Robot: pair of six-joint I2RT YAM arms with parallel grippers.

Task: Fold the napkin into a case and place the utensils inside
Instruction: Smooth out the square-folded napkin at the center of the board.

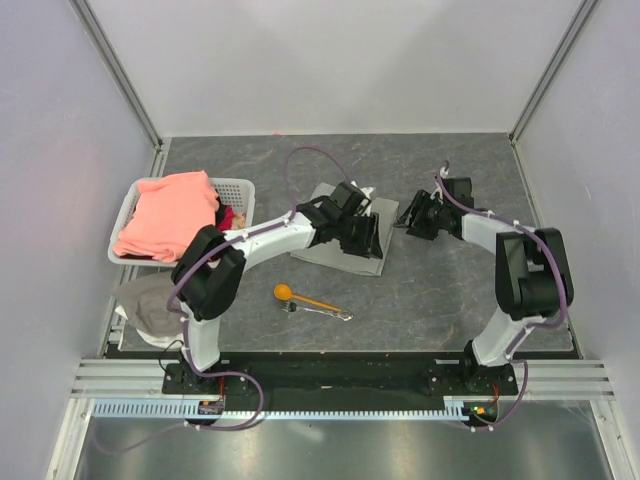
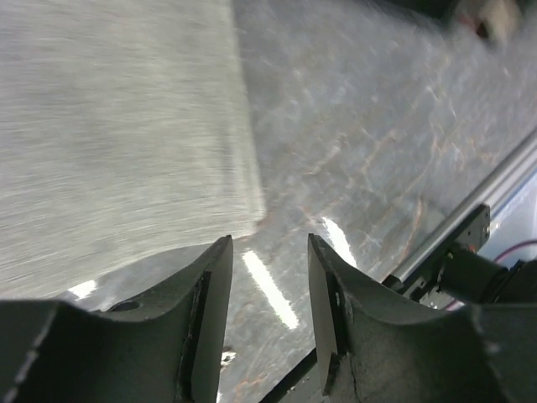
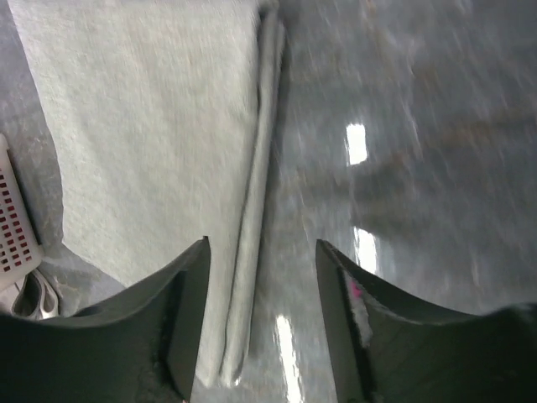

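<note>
The light grey napkin [image 1: 345, 232] lies folded on the dark mat at the middle of the table. It fills the upper left of the left wrist view [image 2: 117, 117] and the left of the right wrist view [image 3: 159, 143], its layered edge showing. My left gripper [image 1: 368, 236] is open and empty, over the napkin's right part; in its wrist view [image 2: 268, 252] the jaws stand apart just off the napkin's corner. My right gripper [image 1: 412, 218] is open and empty just right of the napkin [image 3: 262, 252]. The orange spoon [image 1: 300, 296] and silvery fork [image 1: 322, 312] lie together nearer the front.
A white plastic basket [image 1: 238, 190] with a salmon-pink cloth [image 1: 170, 212] stands at the left. A whitish-grey rag [image 1: 150, 305] lies at the front left. The basket's rim shows in the right wrist view [image 3: 15, 235]. Metal frame rails border the table.
</note>
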